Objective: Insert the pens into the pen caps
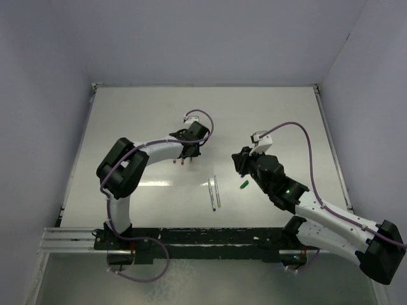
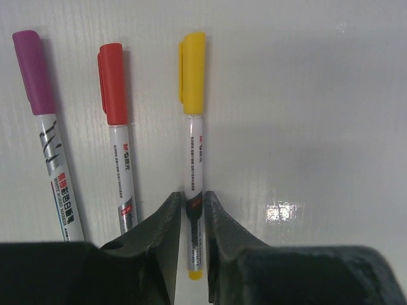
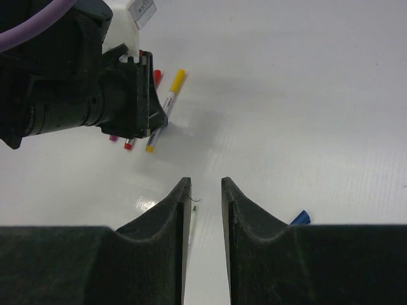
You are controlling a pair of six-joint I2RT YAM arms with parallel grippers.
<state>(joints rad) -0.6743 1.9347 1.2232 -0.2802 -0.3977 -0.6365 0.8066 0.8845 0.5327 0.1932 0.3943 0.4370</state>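
Left wrist: three capped pens lie parallel on the worktop [image 2: 318, 95], caps pointing away: magenta pen [image 2: 48, 127], red pen [image 2: 121, 159], yellow pen [image 2: 193, 127]. The left gripper [image 2: 193, 197] narrowly straddles the yellow pen's barrel; whether it grips is unclear. The right gripper [image 3: 206, 184] stands slightly parted.

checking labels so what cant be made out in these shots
Left wrist: lower ends of magenta pen and red pen, behind left tool; whether it grips yellow pen, unclear.
Right wrist: most of blue cap, behind right tool; most of a thin pen, behind the same tool.
Top: tip colours of two bare pens, too small.
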